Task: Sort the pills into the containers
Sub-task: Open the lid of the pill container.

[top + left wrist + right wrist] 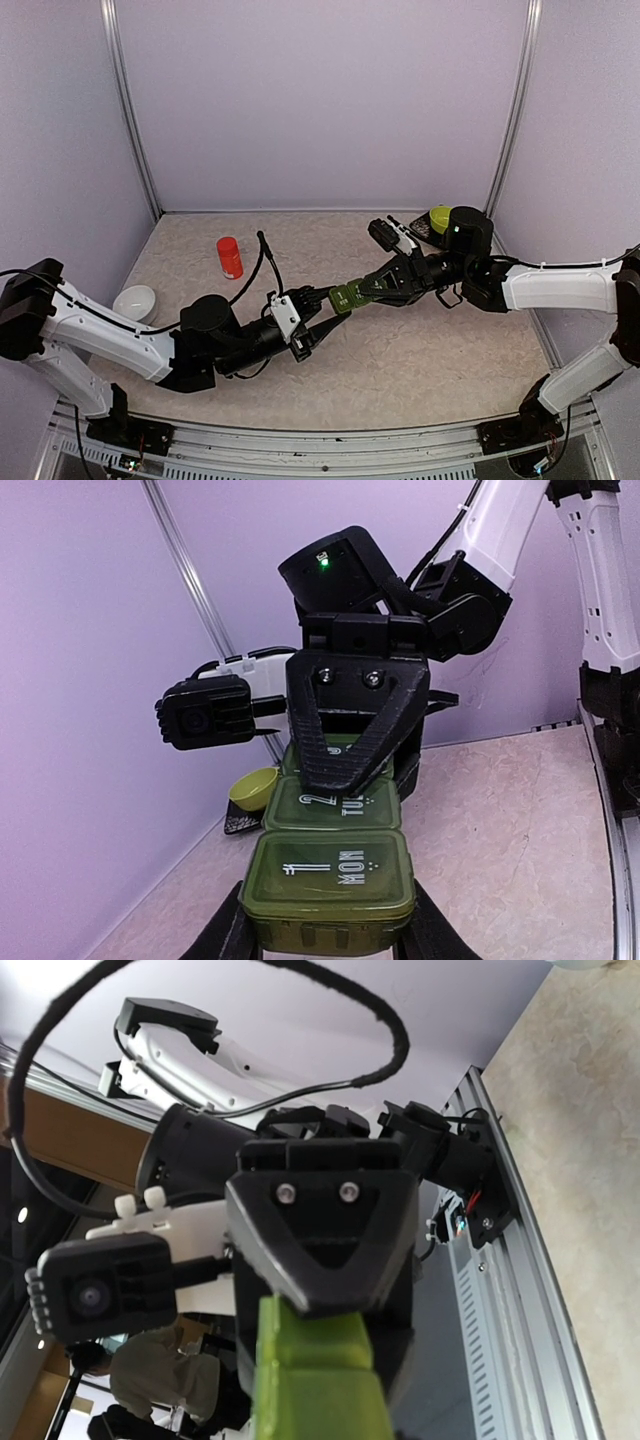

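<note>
2 grippers, 1 green container strip (347, 297), held clear of the table (440, 350) near its middle.
Left gripper (327, 303): jaws narrow, closed on the sides of the compartment marked 1 MON. Right gripper (373, 288): clamped on the far end, 1 finger lying over the third lid and reaching 2 TUE. Also present: red bottle (230, 258), white bowl (135, 302), yellow-green bowl (439, 217).
</note>
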Tool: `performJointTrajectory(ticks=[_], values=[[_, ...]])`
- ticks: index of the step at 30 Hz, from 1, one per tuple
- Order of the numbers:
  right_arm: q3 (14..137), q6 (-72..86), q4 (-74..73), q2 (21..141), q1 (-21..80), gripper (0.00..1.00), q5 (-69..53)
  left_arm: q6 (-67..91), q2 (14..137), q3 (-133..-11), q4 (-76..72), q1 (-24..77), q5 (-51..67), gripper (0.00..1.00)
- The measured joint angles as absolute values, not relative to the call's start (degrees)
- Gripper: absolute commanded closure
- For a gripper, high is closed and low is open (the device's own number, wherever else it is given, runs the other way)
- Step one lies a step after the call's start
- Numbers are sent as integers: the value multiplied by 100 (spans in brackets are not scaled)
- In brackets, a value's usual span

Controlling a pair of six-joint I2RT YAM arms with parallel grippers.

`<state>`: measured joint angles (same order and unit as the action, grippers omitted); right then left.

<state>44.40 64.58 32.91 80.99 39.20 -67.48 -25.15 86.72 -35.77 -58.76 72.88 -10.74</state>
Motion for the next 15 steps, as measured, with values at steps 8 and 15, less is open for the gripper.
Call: performJointTrajectory(ticks=[8, 15], values=[[4440, 6388, 3225, 8099, 3957, 75, -6753, -2379, 8672, -3577, -5881, 7277, -1098, 41], [4464, 6270, 3039, 8101, 3959, 75, -6753, -2287, 8665, -3577, -5865, 7277, -1114, 40]])
